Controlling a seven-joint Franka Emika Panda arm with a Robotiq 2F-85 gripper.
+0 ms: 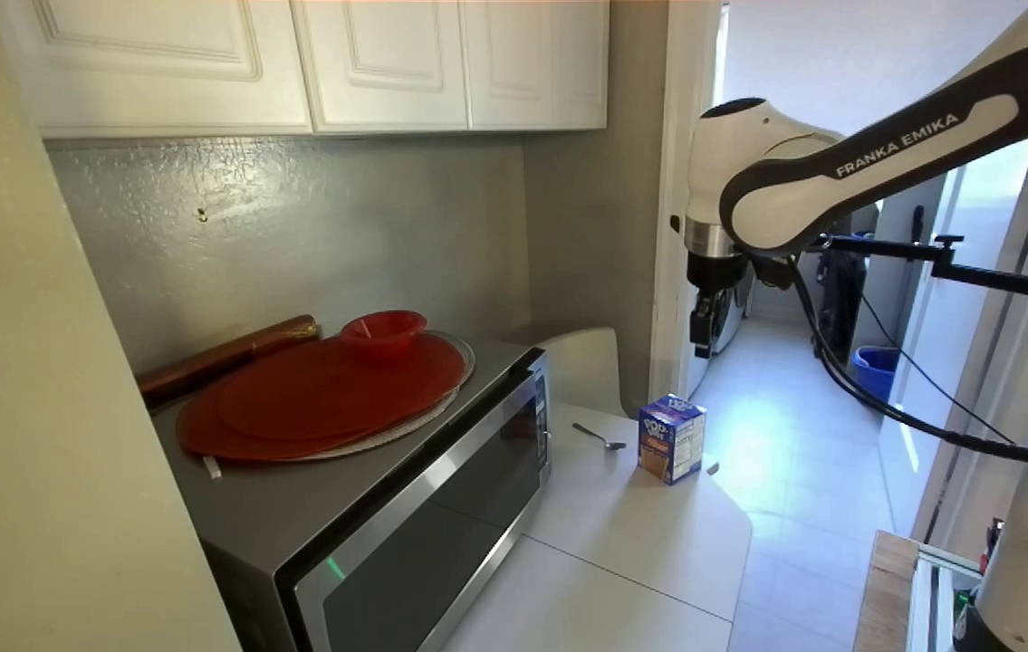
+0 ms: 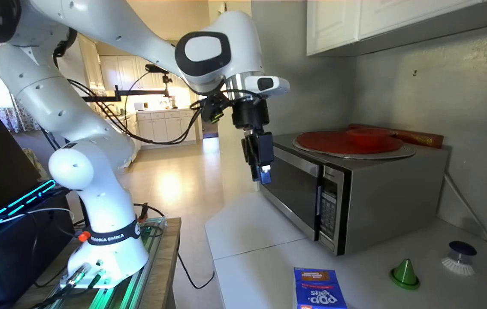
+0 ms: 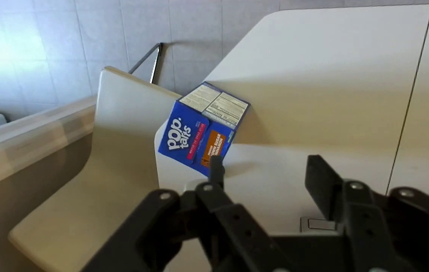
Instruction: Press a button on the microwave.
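The silver-grey microwave stands on the white table and shows in both exterior views (image 1: pixel 468 516) (image 2: pixel 393 201). Its narrow dark control panel (image 2: pixel 328 210) with a keypad is at one end of the front, beside the dark glass door. My gripper (image 3: pixel 266 168) is open, with nothing between its fingers. It points down, in the air, and shows in both exterior views (image 1: pixel 703 335) (image 2: pixel 260 174), apart from the microwave, in front of it and above the table. In the wrist view a small grey framed piece (image 3: pixel 317 224) shows behind the right finger; I cannot tell what it is.
A blue Pop-Tarts box (image 3: pixel 199 128) stands on the table (image 3: pixel 331 49) near a spoon (image 1: pixel 600 437). A green cone (image 2: pixel 405 275) and a brush (image 2: pixel 459 257) stand beside the microwave. Red discs (image 1: pixel 296 398) lie on its top. White cabinets (image 1: pixel 387 63) hang above. A chair (image 3: pixel 131 151) touches the table area.
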